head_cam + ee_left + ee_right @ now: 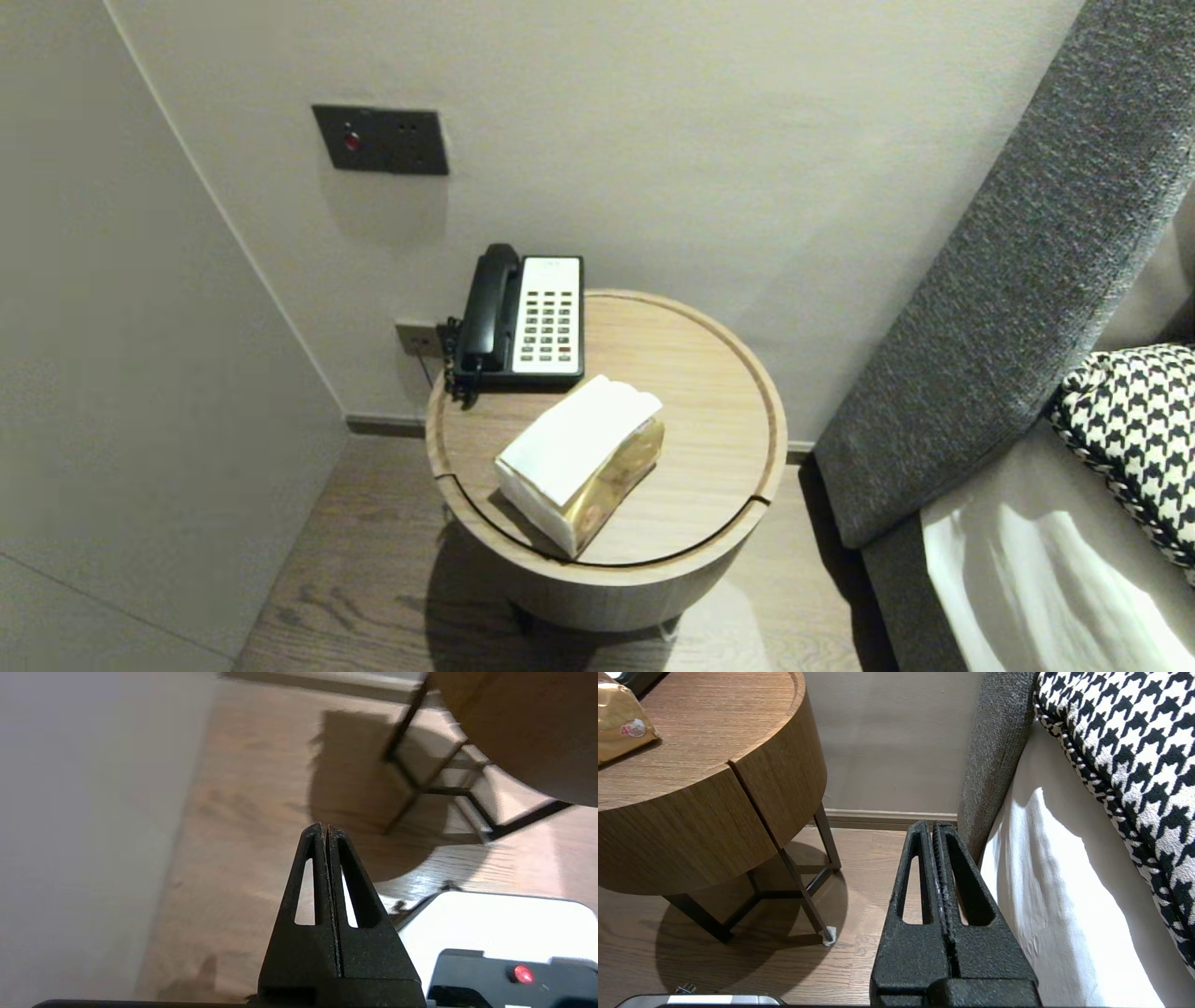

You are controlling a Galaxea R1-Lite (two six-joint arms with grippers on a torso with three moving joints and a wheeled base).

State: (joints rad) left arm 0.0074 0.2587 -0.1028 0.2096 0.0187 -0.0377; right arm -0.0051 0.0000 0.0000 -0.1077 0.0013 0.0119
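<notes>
**Item 1. Left gripper** [325, 828]: hung low over the wood floor [224, 849], beside the pale wall, jaws pressed together with nothing between them.

**Item 2. Right gripper** [933, 823]: also low, between the round table [691, 826] and the bed. Its jaws were likewise closed flat on each other and empty.

**Item 3. Round table**: drum-shaped wooden top with a raised rim on thin dark legs. Both grippers sat below its top.

**Item 4. Tissue pack** [579, 457]: white with a gold side, lying aslant on the near half of the table top, apart from both grippers (the thing closest to hand up there).

**Item 5. Telephone** [523, 317]: at the table's far edge, just behind the pack.

**Item 6. Wall plate** [380, 140]: on the wall above.

**Handling note (judgement):** either gripper would need to clear the rim from above and spread its jaws before meeting the pack. The pack looked soft, so a grip across its narrow width seemed best. A gripper coming in should keep off the telephone's cord side.
</notes>
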